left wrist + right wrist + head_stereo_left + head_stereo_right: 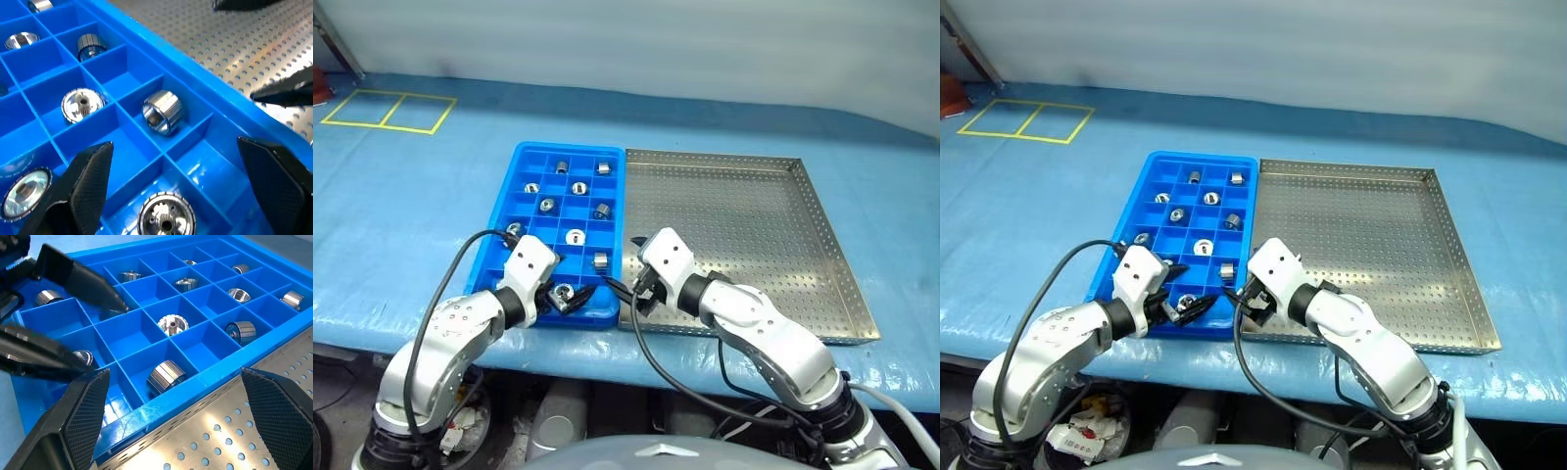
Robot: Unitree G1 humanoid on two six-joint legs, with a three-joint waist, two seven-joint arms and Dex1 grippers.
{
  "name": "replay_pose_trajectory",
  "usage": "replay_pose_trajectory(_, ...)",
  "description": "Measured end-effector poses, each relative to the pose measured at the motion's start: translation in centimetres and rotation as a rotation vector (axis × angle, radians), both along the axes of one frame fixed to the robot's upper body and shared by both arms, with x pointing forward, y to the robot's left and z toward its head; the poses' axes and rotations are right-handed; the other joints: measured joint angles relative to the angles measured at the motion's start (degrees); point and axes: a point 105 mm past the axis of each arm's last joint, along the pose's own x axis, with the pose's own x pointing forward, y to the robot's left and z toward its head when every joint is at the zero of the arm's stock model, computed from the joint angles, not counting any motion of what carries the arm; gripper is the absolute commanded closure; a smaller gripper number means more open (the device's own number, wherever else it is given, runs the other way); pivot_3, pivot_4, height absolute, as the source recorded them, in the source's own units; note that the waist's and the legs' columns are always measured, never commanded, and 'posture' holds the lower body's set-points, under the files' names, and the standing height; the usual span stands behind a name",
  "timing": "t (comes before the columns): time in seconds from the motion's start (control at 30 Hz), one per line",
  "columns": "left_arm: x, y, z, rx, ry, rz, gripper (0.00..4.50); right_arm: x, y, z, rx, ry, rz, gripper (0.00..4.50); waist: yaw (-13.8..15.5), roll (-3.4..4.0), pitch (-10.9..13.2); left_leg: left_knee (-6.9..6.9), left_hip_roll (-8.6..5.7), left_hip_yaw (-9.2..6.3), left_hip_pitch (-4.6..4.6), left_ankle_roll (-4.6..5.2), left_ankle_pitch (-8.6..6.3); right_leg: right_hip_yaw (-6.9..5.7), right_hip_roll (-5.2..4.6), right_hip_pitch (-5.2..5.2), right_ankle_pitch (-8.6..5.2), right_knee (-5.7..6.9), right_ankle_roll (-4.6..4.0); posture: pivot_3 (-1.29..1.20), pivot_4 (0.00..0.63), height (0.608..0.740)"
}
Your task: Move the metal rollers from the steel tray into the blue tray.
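The metal rollers (576,237) are short shiny silver cylinders, some lying on their sides with faceted walls, some upright showing a dark central hole and a toothed rim. All that can be seen sit in the blue tray (521,163), one to a square compartment, about ten spread from its far end to its near end. The steel tray (822,225) lies just beside the blue tray on its right, long edges touching; its perforated floor is bare, leaving wide open room inside the low rim. Both trays rest on a worktop (431,215) covered in blue sheeting, with free surface left of and beyond the blue tray.

The left tool (570,301) hangs over the blue tray's near end, released and spread wide above a roller (164,218), grasping nothing. The right tool (1239,297) hovers at the seam where the blue tray meets the steel tray, likewise wide open and empty.
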Motion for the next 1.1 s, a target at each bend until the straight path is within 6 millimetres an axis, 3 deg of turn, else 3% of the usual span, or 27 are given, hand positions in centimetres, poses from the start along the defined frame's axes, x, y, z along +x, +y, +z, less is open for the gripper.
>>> replay_pose_trajectory(0.13,1.0,0.2,2.1,-0.031,-0.116,0.015,0.02,-0.1,-0.8,0.0,-0.011,0.000,-0.013,0.00,0.29,0.00,0.00,-0.01,-0.05,0.00,0.00,0.00,0.00,0.00,-0.02,0.02,0.00,-0.02,0.00,0.26,0.150,0.740)
replay_pose_trajectory(0.37,3.2,0.6,3.2,-0.065,-0.236,0.103,0.02,0.0,-2.7,0.3,-0.018,-0.016,-0.077,0.00,0.07,0.00,0.00,0.00,-0.04,0.00,-0.02,0.01,0.00,-0.01,0.01,0.02,-0.01,-0.02,0.00,0.22,0.150,0.740)
replay_pose_trajectory(0.7,5.0,-1.5,2.0,-0.056,-0.243,0.017,0.02,-0.8,-6.4,-0.6,-0.047,0.009,-0.266,0.00,-1.92,0.00,0.00,0.08,-0.03,0.00,-0.02,0.01,0.00,-0.01,0.02,0.05,0.00,0.02,0.00,0.12,0.150,0.740)
replay_pose_trajectory(1.1,5.4,-3.0,0.6,-0.045,-0.222,-0.054,0.02,-1.3,-8.0,-1.2,-0.029,0.021,-0.425,0.00,-4.33,-0.01,-0.01,0.14,-0.01,0.00,-0.02,0.02,0.01,0.01,0.05,0.06,0.00,0.05,0.01,0.07,0.150,0.740)
